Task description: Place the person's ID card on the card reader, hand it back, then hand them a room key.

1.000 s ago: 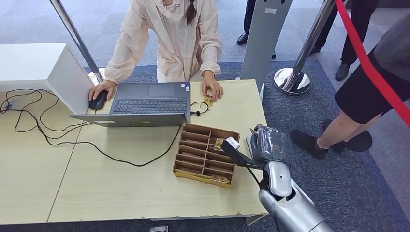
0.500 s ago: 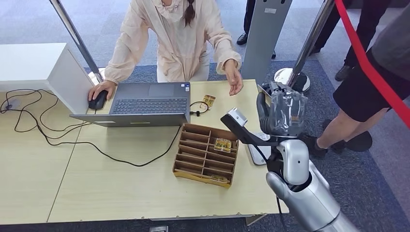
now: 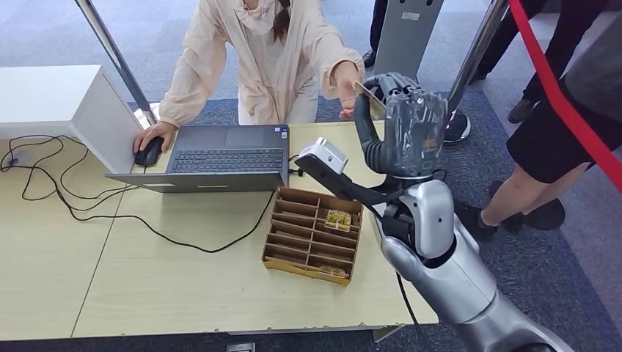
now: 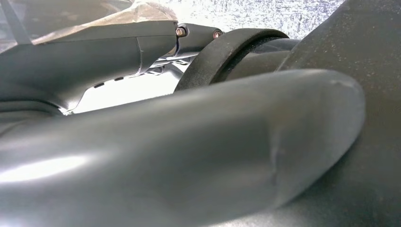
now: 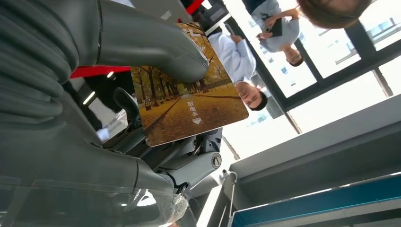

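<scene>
The right hand [image 3: 405, 117] grips a room key card [image 3: 369, 99] between the thumb and the darker fingers. In the right wrist view, the card [image 5: 187, 106] shows a printed face with yellow autumn trees and a small white arrow mark; the thick grey thumb [image 5: 156, 45] lies across one end of the card, and the remaining fingers support it from behind. The greater part of the card projects free beyond the thumb.

In the head view, the right arm [image 3: 440, 257] rises from the lower right of the frame and extends forward and upward over the far edge of the wooden table [image 3: 183, 293]. The hand is raised well above the tabletop, with the card at its far side. The person's hand [image 3: 346, 81] is just beside the card; whether it touches the card cannot be told.

A brown compartment tray [image 3: 312, 235] lies on the table below the arm, and one of its compartments holds further cards [image 3: 337, 218]. An open laptop [image 3: 213, 158] stands beside the tray. The person's other hand rests on a mouse [image 3: 149, 152].

The state of the left hand cannot be told.
</scene>
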Controlling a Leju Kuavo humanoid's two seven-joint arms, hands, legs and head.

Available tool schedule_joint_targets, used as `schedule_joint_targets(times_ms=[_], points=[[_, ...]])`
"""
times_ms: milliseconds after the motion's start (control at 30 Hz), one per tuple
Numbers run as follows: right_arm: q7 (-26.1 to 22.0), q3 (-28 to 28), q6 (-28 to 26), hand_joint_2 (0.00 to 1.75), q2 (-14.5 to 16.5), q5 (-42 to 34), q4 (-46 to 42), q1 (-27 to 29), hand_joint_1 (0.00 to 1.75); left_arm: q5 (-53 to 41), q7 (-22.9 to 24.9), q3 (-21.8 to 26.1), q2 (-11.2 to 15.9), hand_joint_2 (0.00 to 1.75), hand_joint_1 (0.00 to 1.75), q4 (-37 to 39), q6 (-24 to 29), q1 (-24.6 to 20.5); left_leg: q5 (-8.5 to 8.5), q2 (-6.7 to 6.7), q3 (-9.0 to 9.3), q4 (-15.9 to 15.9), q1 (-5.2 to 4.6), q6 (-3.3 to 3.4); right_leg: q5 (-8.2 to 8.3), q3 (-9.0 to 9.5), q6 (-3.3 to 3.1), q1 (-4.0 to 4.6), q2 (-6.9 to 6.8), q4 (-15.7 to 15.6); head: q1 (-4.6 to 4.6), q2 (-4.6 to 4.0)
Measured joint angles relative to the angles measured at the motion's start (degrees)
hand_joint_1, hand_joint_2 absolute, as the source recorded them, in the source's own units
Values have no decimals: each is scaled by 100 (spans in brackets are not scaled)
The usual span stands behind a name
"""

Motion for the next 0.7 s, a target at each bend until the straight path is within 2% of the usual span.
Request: schedule_joint_targets(times_ms=[300,700], points=[[-402,490,-253,175,682,-647,1177,-599,147,0,-10,0,1,0,0,0,-21,-11,0,0,-2,-1,1,0,0,-1,0,0,0,3,0,0],[-951,957,-580,175,1670,-1222,3149,-1019,151,-7,-11,-4,1,0,0,0,-38,-25,0,-2,-2,-1,1,-1,-3,-3,-2,0,-2,6,1,0]])
